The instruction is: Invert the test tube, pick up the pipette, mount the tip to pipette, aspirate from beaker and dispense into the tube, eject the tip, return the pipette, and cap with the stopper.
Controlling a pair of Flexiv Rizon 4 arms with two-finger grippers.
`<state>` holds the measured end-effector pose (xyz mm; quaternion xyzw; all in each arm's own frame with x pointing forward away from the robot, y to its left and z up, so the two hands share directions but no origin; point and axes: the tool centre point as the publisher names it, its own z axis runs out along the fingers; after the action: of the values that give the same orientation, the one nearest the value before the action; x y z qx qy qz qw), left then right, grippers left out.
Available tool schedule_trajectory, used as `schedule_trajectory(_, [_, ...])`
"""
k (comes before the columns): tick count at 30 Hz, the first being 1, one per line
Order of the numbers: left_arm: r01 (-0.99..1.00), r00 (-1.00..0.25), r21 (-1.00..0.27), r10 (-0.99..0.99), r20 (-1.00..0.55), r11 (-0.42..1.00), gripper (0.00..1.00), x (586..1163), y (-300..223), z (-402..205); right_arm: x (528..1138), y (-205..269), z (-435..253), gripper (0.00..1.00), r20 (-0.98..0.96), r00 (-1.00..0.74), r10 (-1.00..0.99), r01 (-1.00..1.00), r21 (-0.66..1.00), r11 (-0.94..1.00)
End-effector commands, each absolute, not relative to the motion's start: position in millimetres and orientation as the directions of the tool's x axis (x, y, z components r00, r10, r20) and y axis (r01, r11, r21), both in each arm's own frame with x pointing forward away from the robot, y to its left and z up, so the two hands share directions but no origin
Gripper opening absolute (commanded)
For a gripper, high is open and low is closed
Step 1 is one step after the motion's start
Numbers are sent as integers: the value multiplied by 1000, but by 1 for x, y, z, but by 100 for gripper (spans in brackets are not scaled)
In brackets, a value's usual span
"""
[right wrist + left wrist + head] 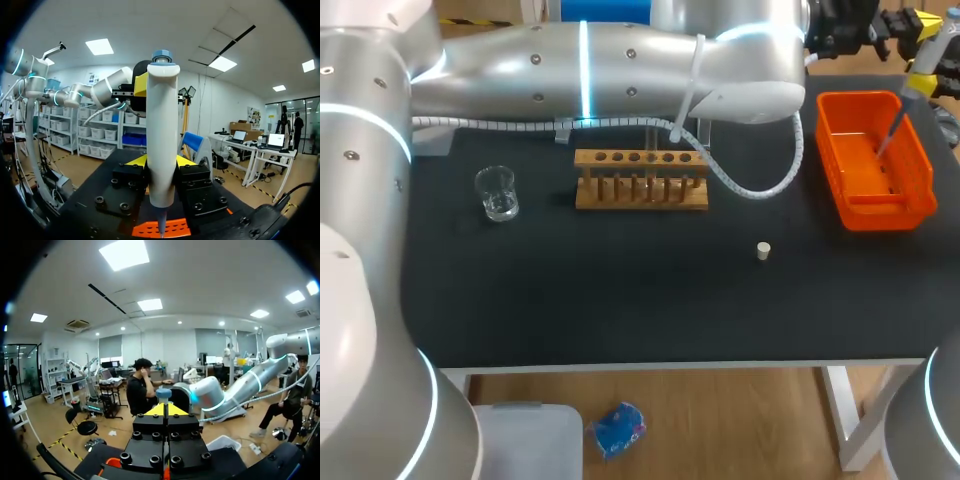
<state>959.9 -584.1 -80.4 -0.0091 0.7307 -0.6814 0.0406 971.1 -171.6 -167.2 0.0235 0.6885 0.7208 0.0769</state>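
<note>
The right pincer (pixel 160 162) is clamped on the pipette (pixel 161 125), which is held upright between its yellow fingers. The body is a smooth, white, rounded plastic column, narrowed below the pincer to a fine translucent tip (pixel 161 227). A slip is judged possible: little grip is offered by the glossy barrel, and it could be driven down through the fingers by a push from above.

At the pipette's head, the left pincer (pixel 165 410), fingers together with nothing between them, is set just behind the round blue button (pixel 163 392); contact cannot be told. If the button were pressed off-centre, the pipette could be tilted.

Beneath the tip, the orange bin (pixel 920 175) of hard moulded plastic is seen. A tip ejected near its wall might bounce onto the matte black worktop (pixel 620 300).

Well away from both pincers are the small pale cylindrical stopper (pixel 763 250), the wooden rack (pixel 640 195) and the clear beaker (pixel 497 193).
</note>
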Motion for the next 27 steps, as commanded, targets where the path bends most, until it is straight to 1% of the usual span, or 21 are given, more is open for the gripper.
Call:
schedule_trajectory(1, [37, -997, -995, -64, -43, 88, 0, 963, -588, -89, 973, -172, -160, 0, -73, -988, 134, -80, 996, -42])
schedule_trajectory(19, [11, -997, -995, -78, -19, 98, 0, 964, -587, -101, 973, -172, -160, 0, -73, -988, 134, -80, 996, -42])
schedule_trajectory(27, [53, -993, -997, -98, -60, 64, 0, 965, -577, -75, 973, -172, -160, 0, -73, -988, 134, -80, 996, -42])
